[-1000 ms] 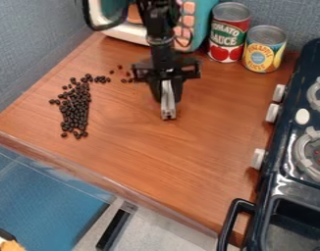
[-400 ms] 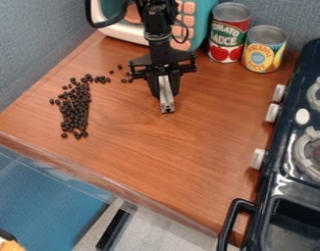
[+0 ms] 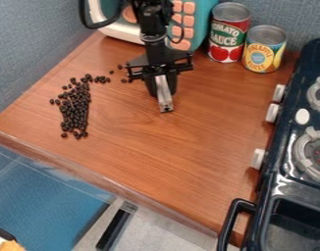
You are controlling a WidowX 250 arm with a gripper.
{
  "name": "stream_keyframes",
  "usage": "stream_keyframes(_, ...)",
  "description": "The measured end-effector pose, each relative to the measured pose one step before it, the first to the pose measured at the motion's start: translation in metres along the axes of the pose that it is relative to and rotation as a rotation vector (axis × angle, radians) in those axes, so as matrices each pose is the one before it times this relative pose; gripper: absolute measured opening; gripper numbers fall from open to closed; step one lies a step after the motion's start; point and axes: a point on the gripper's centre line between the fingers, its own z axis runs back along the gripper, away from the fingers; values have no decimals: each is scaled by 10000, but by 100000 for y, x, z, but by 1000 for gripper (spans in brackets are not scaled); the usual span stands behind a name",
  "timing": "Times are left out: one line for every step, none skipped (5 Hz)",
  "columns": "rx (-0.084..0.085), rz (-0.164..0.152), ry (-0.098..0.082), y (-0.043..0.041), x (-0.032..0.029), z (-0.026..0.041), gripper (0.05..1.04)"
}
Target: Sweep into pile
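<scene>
Pinching a slim grey bar between its two black fingers, the tool hangs over the desk, well apart from most of the dark beans. These lie to the picture's left of it, in a long, uneven heap running toward the near edge of the desk, with a thin arm of beans at its top bending back toward the tool. A few loose beans sit just beside the tool, on the same side. Whether the bar's lower end touches the wood, I cannot tell. Behind the tool is a toy microwave; the tomato can and pineapple can stand behind it to the right.

The step in hand looks like setting up a sweep, with the bar as the likely sweeper. Most beans are gathered, but the outline is ragged, so the job seems partly done. The next move calls for bringing the bar down on the tool's side of the strays, its broad side facing them, then pushing low and slowly toward the heap. Pressed too fast, the small beans could roll off or slip under the bar.
</scene>
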Motion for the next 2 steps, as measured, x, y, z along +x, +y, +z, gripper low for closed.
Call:
stream_keyframes(128, 703, -119, 3065, 171, 330, 380)
stream_keyframes(37, 408, 14, 1840, -102, 126, 380)
